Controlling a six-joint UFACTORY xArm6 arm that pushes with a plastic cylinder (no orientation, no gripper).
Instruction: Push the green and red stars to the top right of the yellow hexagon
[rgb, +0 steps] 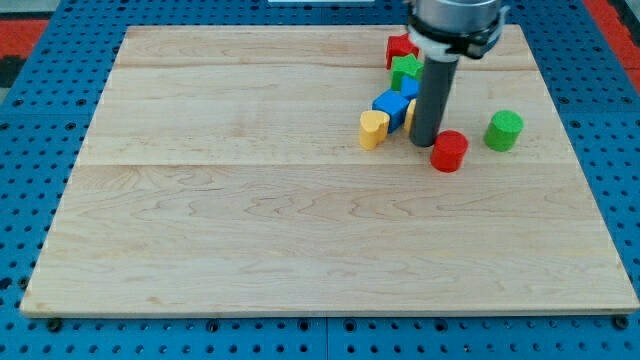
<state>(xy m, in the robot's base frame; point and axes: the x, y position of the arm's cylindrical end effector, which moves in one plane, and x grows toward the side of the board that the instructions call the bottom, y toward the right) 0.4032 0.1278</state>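
The red star (400, 47) sits near the view's top, right of centre, with the green star (404, 69) touching it just below. A yellow block, likely the hexagon (410, 112), is almost wholly hidden behind my rod. My tip (424, 141) rests on the board just left of the red cylinder (449, 151) and right of the blue blocks (392, 105). The tip is below both stars.
A yellow heart-shaped block (373, 129) lies left of the blue blocks. A green cylinder (504, 131) stands to the right of the red cylinder. The wooden board (300, 220) lies on a blue perforated table (30, 150).
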